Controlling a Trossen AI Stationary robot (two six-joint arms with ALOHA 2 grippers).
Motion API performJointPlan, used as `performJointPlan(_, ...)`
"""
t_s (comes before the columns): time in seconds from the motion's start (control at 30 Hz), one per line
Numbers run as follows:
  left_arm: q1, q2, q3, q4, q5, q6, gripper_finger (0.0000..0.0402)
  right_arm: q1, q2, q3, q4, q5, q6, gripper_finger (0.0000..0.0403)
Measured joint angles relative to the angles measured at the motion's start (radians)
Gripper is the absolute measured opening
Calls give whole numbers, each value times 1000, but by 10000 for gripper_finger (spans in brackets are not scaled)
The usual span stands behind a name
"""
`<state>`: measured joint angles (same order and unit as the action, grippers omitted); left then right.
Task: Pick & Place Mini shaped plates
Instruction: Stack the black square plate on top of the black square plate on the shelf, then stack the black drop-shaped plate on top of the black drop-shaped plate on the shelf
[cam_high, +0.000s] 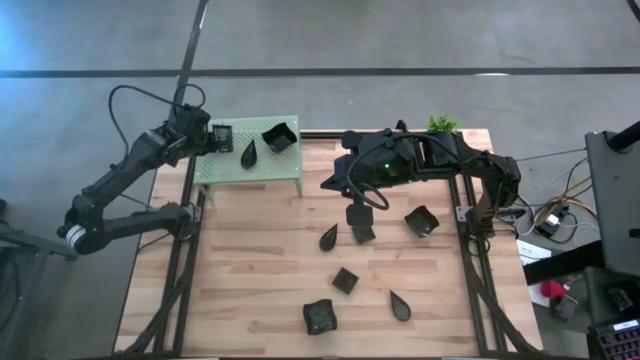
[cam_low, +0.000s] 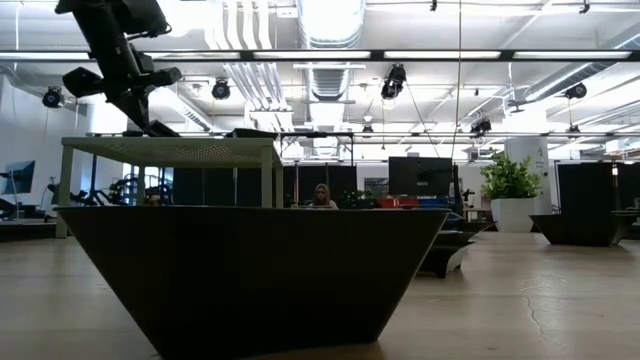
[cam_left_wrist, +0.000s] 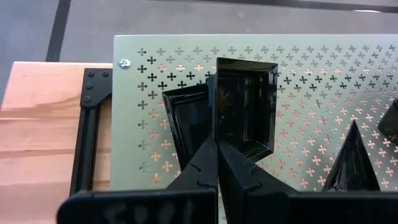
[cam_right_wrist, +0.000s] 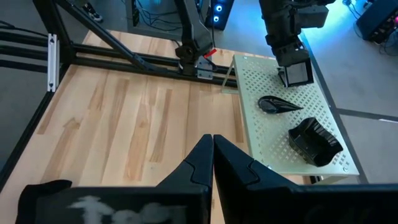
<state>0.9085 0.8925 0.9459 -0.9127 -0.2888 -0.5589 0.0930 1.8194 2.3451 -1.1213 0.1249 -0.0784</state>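
A square mini plate is pinched by its rim in the left gripper, whose jaws are clamped tight on it, over the left part of the green perforated stand. A second black dish sits right against it at its 9 o'clock in the left wrist view; whether that one is also gripped cannot be told.

On the stand, seen from above, a leaf-shaped plate lies near the middle and a square plate sits at its 2 o'clock, near the stand's right end.

The remaining mini plates lie on the wooden table: a leaf plate and a square plate side by side, another square plate at their 3 o'clock, a small square one lower, a larger square one at 6 o'clock near the front edge, and a teardrop plate to its right.

The right gripper hangs over the table's middle with its jaws pressed together, holding nothing. A small green plant stands at the table's far edge, at 1 o'clock.
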Motion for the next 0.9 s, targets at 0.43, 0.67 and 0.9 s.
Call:
performJointPlan(0.43,0,0,0,0,-23,-3,1,0,0,0,0,0,0,8)
performJointPlan(0.67,0,0,0,0,-24,-3,49,0,0,0,0,0,0,8)
performJointPlan(0.9,0,0,0,0,-24,32,91,0,0,0,0,0,0,8)
